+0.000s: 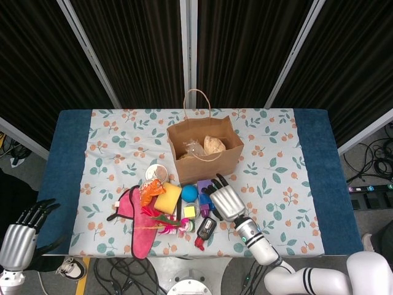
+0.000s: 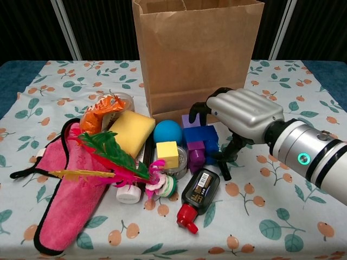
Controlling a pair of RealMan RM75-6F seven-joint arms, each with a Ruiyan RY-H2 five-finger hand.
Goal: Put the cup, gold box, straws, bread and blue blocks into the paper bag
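On the leaf-patterned tablecloth (image 1: 110, 153), your right hand (image 2: 241, 116) arches over the stacked blue plastic blocks (image 2: 200, 135), fingers curled apart and holding nothing, likely poised to grasp. They sit just before the upright brown paper bag (image 2: 195, 54). Your left hand (image 1: 24, 230) hangs off-table, fingers spread.

A floral-clothed table (image 1: 110, 147) carries the paper bag (image 1: 206, 161) and, seemingly, cluttered toys (image 2: 157, 154).
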